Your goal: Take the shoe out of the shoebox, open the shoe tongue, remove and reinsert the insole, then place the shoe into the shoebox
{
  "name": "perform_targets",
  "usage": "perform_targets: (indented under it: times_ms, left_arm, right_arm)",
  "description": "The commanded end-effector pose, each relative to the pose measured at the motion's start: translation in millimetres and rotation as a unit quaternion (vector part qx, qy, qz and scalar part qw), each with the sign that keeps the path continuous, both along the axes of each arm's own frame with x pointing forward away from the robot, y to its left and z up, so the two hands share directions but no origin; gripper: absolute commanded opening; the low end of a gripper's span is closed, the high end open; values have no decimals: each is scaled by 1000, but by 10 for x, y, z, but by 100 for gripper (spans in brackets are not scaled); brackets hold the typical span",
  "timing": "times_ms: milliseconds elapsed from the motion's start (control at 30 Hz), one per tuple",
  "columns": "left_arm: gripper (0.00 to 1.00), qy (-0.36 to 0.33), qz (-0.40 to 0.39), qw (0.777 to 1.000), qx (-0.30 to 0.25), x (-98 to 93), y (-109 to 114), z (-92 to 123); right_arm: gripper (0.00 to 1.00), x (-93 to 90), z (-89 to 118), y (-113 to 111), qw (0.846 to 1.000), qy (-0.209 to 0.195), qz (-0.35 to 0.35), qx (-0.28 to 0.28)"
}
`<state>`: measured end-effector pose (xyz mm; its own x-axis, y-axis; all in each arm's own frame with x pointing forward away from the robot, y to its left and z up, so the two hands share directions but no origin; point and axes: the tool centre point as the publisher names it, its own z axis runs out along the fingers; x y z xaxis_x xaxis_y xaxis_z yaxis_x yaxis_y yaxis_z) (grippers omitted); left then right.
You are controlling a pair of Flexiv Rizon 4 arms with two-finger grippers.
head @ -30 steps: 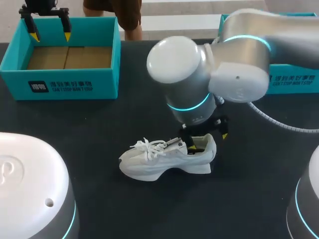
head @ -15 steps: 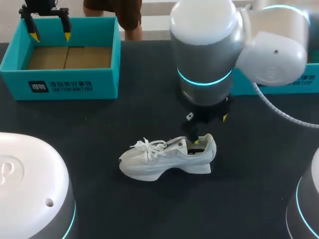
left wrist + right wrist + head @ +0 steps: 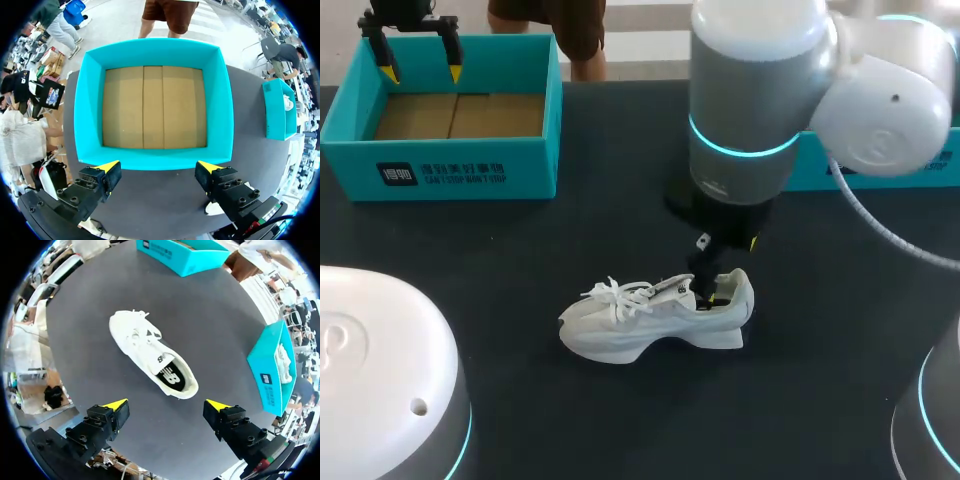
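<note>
A white sneaker point(image 3: 650, 320) lies on its sole on the dark table, toe to the left, laces loose. Its black insole point(image 3: 170, 375) shows inside. My right gripper point(image 3: 725, 262) hangs open just above the heel opening with nothing between its fingers; in the right wrist view the sneaker point(image 3: 150, 350) lies ahead of the gripper point(image 3: 167, 404), apart from it. The teal shoebox point(image 3: 440, 170) stands at the back left, holding nothing on its cardboard floor. My left gripper point(image 3: 420, 55) is open above its far wall; in the left wrist view the gripper point(image 3: 159, 166) looks down at the shoebox point(image 3: 150, 161).
A second teal box point(image 3: 920, 168) stands at the back right, mostly behind my right arm; in the right wrist view this box point(image 3: 272, 375) holds another white shoe. Bare dark table surrounds the sneaker.
My right arm has risen and swung toward the back, drawing its gripper up out of the shoe's heel opening. The sneaker and my left arm have stayed put.
</note>
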<state>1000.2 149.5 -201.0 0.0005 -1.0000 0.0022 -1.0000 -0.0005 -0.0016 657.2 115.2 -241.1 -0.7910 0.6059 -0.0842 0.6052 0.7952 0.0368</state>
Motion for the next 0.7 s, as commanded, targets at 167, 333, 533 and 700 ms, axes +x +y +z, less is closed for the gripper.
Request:
perform_targets:
  times_ms: [167, 333, 533, 700]
  left_arm:
    - [100, 0, 0, 1000, 0, -1, 1, 4]
    - [100, 0, 0, 1000, 0, -1, 1, 4]
    - [100, 0, 0, 1000, 0, -1, 1, 4]
    - [100, 0, 0, 1000, 0, -1, 1, 4]
  right_arm:
    - [100, -91, -150, -277, 948, -38, 201, 246]
    - [100, -80, -173, -179, 932, -45, 249, 258]
    - [100, -80, -173, -179, 932, -45, 249, 258]
    - [100, -80, -173, -179, 932, -45, 249, 258]
